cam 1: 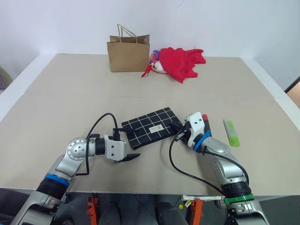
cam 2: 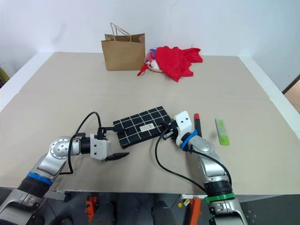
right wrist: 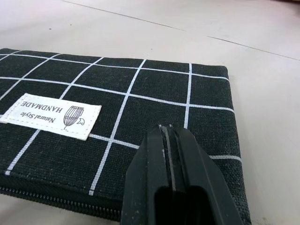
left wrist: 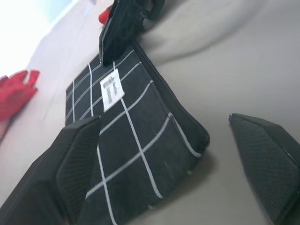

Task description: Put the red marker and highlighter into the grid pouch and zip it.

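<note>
Right gripper (right wrist: 171,154) (closed) apparently presses grid pouch (right wrist: 117,93).

The pouch (cam 1: 151,127) lies mid-desk (cam 1: 56,112), marker (cam 2: 197,123) then highlighter (cam 1: 231,132) to its right, a paper bag (cam 1: 128,51) far behind.

Beige table (cam 1: 70,93) w/ light border. Lying on it: grid pouch (cam 1: 149,126) at centre, red marker (cam 2: 197,123) & green highlighter (cam 1: 231,132) to its right; brown paper bag (cam 1: 128,52) & red cloth (cam 1: 180,62) at top centre.
</note>
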Controlling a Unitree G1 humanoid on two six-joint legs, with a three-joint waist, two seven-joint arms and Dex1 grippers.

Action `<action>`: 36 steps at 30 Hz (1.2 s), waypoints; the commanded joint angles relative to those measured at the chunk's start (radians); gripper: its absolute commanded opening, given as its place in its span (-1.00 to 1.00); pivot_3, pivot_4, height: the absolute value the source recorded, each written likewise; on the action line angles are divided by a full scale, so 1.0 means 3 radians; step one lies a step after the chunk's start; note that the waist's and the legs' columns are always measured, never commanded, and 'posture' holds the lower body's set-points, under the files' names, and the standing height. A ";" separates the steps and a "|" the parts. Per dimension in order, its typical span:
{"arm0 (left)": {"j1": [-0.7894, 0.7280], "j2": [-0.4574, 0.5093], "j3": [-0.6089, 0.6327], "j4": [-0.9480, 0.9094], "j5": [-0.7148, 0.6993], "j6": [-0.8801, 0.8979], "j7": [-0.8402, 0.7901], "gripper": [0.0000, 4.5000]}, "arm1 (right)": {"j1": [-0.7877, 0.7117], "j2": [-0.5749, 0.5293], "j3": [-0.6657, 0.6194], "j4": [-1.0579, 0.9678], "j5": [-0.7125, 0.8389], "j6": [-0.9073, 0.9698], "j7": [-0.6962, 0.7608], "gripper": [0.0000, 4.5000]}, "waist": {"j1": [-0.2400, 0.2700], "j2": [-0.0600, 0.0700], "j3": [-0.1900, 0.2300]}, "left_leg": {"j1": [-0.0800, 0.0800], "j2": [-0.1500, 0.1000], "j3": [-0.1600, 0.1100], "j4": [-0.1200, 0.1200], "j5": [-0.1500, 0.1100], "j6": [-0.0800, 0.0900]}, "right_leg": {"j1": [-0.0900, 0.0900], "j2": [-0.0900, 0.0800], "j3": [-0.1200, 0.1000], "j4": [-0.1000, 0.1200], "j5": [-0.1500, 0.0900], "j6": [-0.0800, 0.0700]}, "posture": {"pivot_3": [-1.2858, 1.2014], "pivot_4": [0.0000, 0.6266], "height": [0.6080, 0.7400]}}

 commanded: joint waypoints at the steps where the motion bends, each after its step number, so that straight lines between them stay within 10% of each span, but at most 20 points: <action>1: -0.0044 0.0003 -0.0055 0.0151 0.0098 -0.0097 0.0037 1.00 | 0.0013 -0.0024 -0.0021 -0.0038 -0.0024 0.0021 0.0003 -0.97 | 0.0000 0.0000 0.0000 | 0.0000 0.0000 0.0000 0.0000 0.0000 0.0001 | 0.0000 0.0000 0.0000 0.0000 0.0000 0.0000 | 0.03 -0.52 1.00; 8: -0.0535 -0.0178 -0.0240 0.0801 0.0474 -0.0317 0.0284 0.57 | -0.0006 -0.0048 -0.0042 -0.0089 -0.0022 0.0025 -0.0003 -1.00 | 0.0026 0.0003 -0.0001 | -0.0001 -0.0002 0.0001 0.0002 0.0010 0.0010 | 0.0005 0.0000 0.0001 -0.0001 0.0000 -0.0004 | 0.03 -0.52 1.00; 17: -0.0777 -0.0296 -0.0318 0.1123 0.0502 -0.0456 0.0373 -0.95 | -0.0029 -0.0088 -0.0055 -0.0077 -0.0038 -0.0017 0.0027 -1.00 | 0.0023 0.0006 -0.0003 | -0.0001 -0.0001 0.0000 -0.0002 0.0011 0.0011 | 0.0005 0.0000 0.0000 0.0000 0.0005 0.0007 | 0.03 -0.52 1.00; 22: -0.0808 -0.0335 -0.0288 0.1160 0.0292 -0.0434 0.0237 -0.95 | -0.0031 -0.0100 -0.0075 -0.0205 0.0033 -0.0012 0.0090 -1.00 | 0.0028 0.0011 -0.0004 | 0.0000 -0.0002 0.0000 -0.0002 0.0011 0.0011 | 0.0006 0.0000 0.0000 -0.0001 0.0005 0.0006 | 0.03 -0.52 1.00; 33: -0.0730 -0.0359 0.0077 0.0546 -0.1075 0.0815 -0.0667 -1.00 | 0.0753 -0.0521 -0.0858 -0.1226 0.0575 -0.0458 0.0545 0.86 | 0.0044 0.0016 0.0000 | -0.0033 0.0000 -0.0007 -0.0013 0.0002 0.0020 | -0.0014 -0.0002 -0.0024 0.0001 -0.0011 -0.0018 | 0.03 -0.52 1.00; 36: -0.0715 -0.0341 0.0161 0.0355 -0.1222 0.1176 -0.0736 -1.00 | 0.1169 -0.0597 -0.0896 -0.1383 0.0592 -0.0843 0.0834 0.98 | 0.0036 0.0018 0.0001 | -0.0033 0.0001 -0.0009 -0.0013 0.0000 0.0023 | -0.0012 -0.0004 -0.0044 0.0013 -0.0026 -0.0032 | 0.03 -0.52 1.00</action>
